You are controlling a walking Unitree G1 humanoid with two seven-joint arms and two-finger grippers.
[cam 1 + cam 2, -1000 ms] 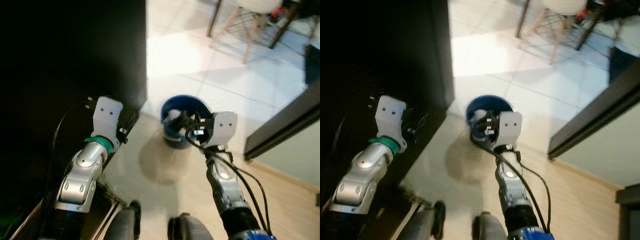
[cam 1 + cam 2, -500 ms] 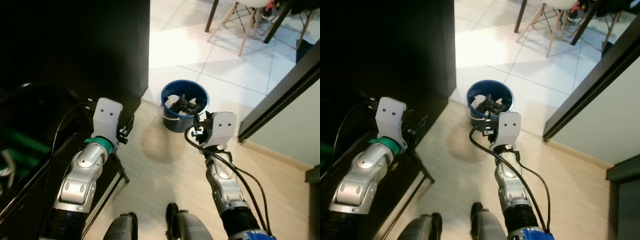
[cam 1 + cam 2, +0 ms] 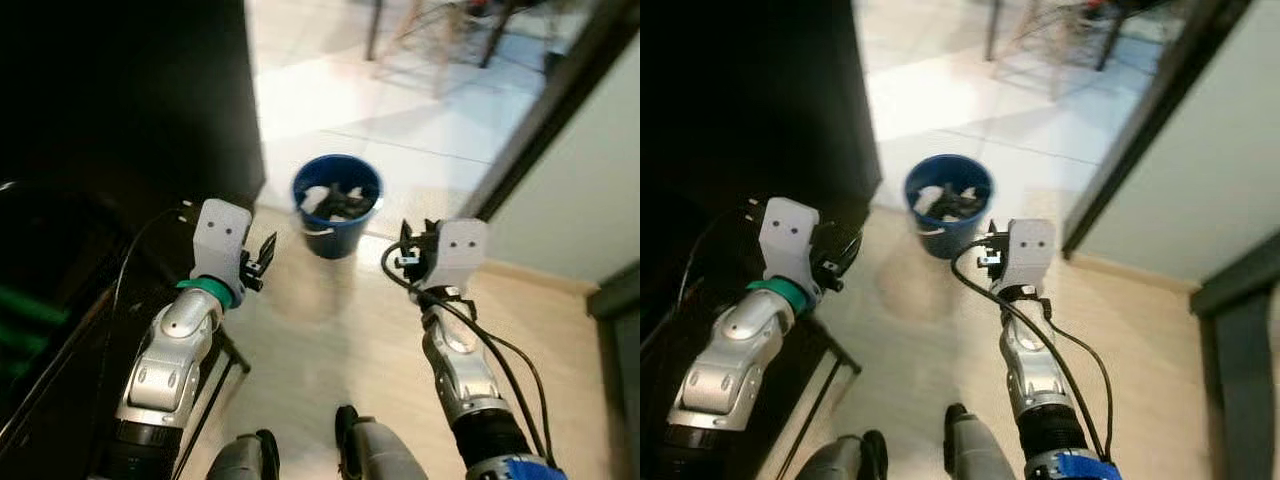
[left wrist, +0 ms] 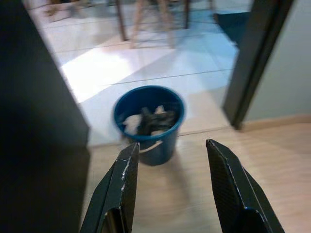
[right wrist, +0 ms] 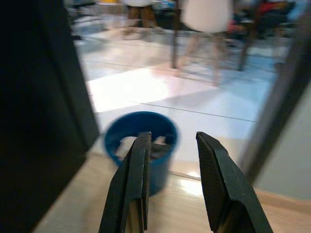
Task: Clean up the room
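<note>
Left eye view: a blue bucket stands on the floor where pale wood planks meet white tiles, beside a tall dark cabinet on the robot's left; inside it lie white and dark scraps too small to name; the left gripper is held up near the cabinet's lower corner, short of the bucket, and the right gripper hangs just to the bucket's right, apart from it; a dark door frame runs diagonally on the right.

Right eye view: the same bucket sits ahead of both arms, between them; chair legs stand on the tiles beyond.

Left wrist view: the left gripper's two black fingers are spread wide with nothing between them; the bucket shows past them, nearer the cabinet-side finger, its contents a blurred heap of light and dark pieces.

Right wrist view: the right gripper's fingers stand moderately apart and empty; the bucket lies beyond them, partly behind one finger; a white chair stands far back on the tiles.
</note>
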